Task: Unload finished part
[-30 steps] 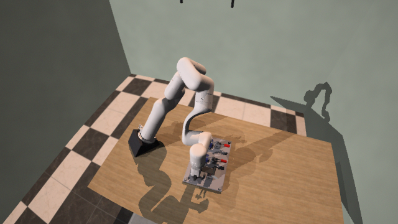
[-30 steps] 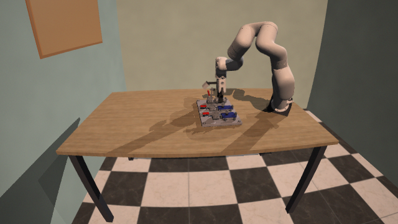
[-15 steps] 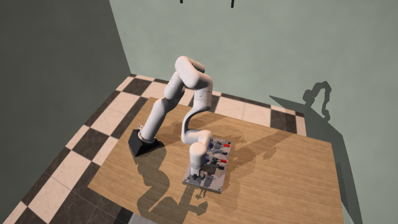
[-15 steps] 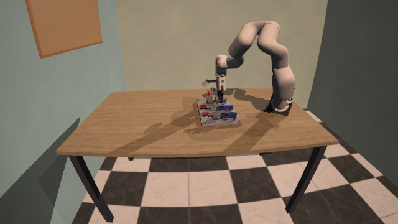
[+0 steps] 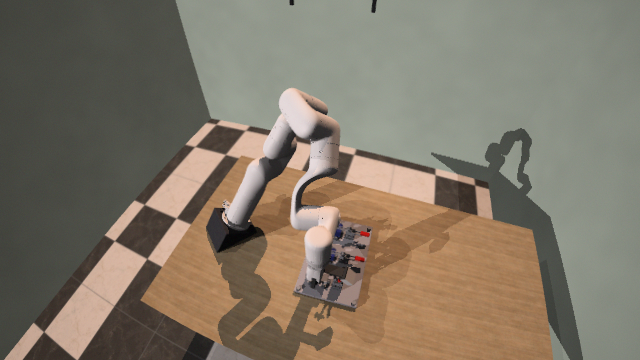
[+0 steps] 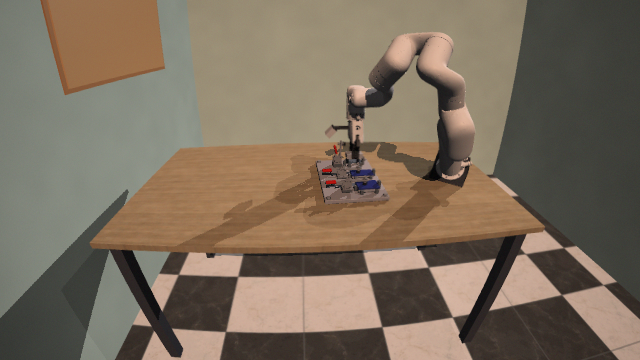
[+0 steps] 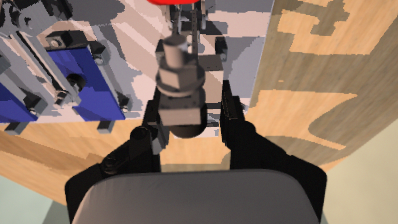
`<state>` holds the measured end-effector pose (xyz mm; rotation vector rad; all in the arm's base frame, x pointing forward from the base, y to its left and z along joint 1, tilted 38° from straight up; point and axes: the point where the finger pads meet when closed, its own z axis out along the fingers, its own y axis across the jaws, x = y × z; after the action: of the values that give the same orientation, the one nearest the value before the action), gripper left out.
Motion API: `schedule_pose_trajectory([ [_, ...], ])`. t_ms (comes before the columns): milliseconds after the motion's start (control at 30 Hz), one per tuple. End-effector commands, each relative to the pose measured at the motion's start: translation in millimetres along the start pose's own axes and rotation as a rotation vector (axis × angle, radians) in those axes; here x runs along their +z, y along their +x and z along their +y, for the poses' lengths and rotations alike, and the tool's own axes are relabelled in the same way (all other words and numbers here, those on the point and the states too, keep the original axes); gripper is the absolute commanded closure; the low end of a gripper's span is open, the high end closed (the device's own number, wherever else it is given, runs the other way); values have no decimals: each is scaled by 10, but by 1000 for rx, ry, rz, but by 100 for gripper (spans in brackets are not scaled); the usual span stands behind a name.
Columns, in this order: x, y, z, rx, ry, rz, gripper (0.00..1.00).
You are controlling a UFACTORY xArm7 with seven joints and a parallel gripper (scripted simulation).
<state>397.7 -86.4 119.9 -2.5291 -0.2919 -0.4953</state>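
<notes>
The grey fixture plate lies mid-table with three nests in a row. Two blue blanks sit in their nests, and their red clamp handles lie level. The third clamp stands open. Its red handle is tipped up and its spindle is raised in front of the wrist camera. My gripper reaches straight down into that end nest. It is shut on the grey finished part, which is mostly hidden behind the spindle.
The wooden table stretches wide on the side of the fixture away from the arm's base. The plate's end edge lies just past my fingers.
</notes>
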Motion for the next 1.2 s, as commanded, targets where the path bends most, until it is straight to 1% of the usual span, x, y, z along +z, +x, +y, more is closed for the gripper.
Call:
schedule_pose_trajectory([
  [0, -43, 9, 10, 0, -3, 3, 100],
  [500, -60, 8, 10, 0, -3, 3, 100],
  [767, -110, -4, 10, 0, -3, 3, 100],
  [1167, -339, -58, 9, 0, -3, 3, 100],
])
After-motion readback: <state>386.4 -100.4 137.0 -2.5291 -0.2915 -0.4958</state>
